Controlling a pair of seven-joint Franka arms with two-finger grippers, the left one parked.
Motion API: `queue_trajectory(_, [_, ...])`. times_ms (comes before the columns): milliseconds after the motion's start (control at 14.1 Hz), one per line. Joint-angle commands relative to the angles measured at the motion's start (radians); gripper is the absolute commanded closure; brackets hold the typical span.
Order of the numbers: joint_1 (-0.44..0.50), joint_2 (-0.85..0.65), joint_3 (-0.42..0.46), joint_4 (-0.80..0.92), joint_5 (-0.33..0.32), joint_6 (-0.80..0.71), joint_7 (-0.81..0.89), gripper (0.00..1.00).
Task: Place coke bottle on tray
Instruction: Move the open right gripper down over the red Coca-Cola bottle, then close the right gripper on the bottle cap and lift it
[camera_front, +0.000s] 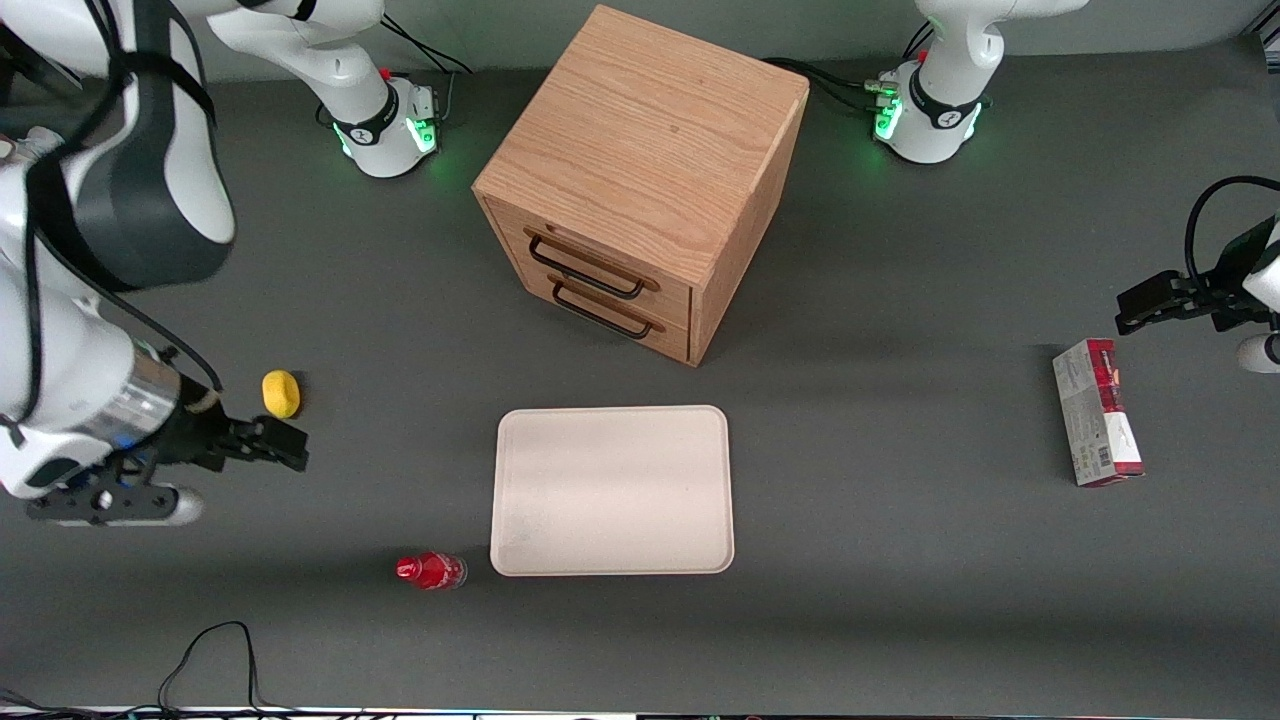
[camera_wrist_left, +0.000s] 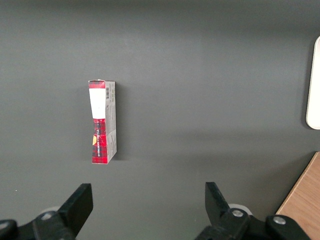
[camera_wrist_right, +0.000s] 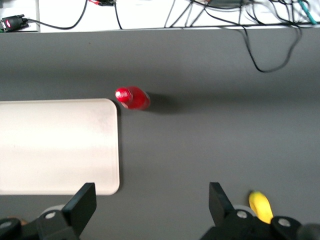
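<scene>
The coke bottle (camera_front: 430, 571), small and clear with a red cap and red label, lies on the dark table just beside the tray's near corner on the working arm's side; it also shows in the right wrist view (camera_wrist_right: 132, 98). The tray (camera_front: 612, 490) is flat, cream-pink and bare, in front of the wooden cabinet; its edge shows in the right wrist view (camera_wrist_right: 60, 145). My right gripper (camera_front: 283, 441) is open and empty, above the table, farther from the front camera than the bottle and off toward the working arm's end. Its fingers (camera_wrist_right: 82, 202) stand wide apart.
A wooden cabinet (camera_front: 645, 175) with two drawers stands farther back than the tray. A yellow object (camera_front: 281, 393) lies close beside my gripper. A red-and-grey carton (camera_front: 1097, 425) lies toward the parked arm's end. Cables (camera_front: 215, 660) run along the table's near edge.
</scene>
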Motion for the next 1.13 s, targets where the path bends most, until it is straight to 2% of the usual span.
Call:
queue_trajectory(0, [-0.008,0.174,0.027,0.188,0.012,0.012,-0.022,0.0])
queue_trajectory(212, [-0.002,0.257,0.04,0.199,0.005,0.111,-0.03,0.0])
queue_trajectory(424, [0.001,0.324,0.073,0.196,-0.067,0.214,-0.041,0.0])
queue_trajectory(1061, [0.003,0.424,0.092,0.182,-0.071,0.349,-0.07,0.0])
